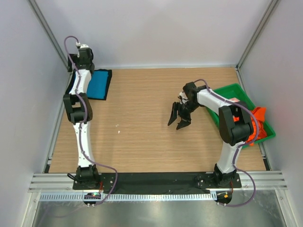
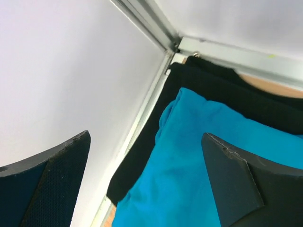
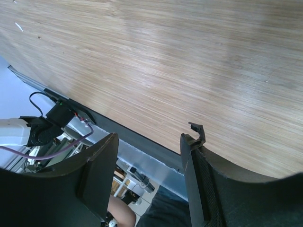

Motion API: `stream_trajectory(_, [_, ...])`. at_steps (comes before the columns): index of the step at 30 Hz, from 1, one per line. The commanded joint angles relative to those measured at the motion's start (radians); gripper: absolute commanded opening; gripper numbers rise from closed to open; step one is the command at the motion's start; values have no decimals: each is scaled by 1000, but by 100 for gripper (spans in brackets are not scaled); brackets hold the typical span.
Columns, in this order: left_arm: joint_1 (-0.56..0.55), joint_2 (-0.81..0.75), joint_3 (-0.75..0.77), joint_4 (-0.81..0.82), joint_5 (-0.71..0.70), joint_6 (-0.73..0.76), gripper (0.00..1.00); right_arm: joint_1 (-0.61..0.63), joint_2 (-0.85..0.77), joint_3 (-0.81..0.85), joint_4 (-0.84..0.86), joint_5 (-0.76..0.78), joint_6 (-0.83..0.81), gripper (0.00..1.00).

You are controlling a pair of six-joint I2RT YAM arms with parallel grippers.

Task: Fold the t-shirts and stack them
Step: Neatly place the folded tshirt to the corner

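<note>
Here the teal shirt [image 1: 98, 83] lies folded on the black shirt [image 2: 213, 87] in the far left corner of the table [image 1: 142, 118], close against the wall rails. The left end effector [image 2: 147, 142] hangs over it, fingers spread wide, gripping nothing. The right end effector [image 1: 179, 116] hovers above mid-table, jaws partly apart and empty, with wide wood around it. At the right edge, the tray [image 1: 232, 90] holds the orange shirt [image 1: 259, 116], partly hidden by the right arm.
</note>
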Motion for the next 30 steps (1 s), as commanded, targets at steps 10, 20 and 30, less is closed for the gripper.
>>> stream_trajectory(10, [6,-713,-534,-116,543,-456,100,9,-181,-19,-15,23,-54,62])
stream_trajectory(20, [249,-768,-609,-81,1101,-591,15,9,-303,-108,66,-16,-36,63])
stream_trajectory(30, [260,-427,-512,119,1201,-651,0,8,-251,-117,59,-19,-33,63])
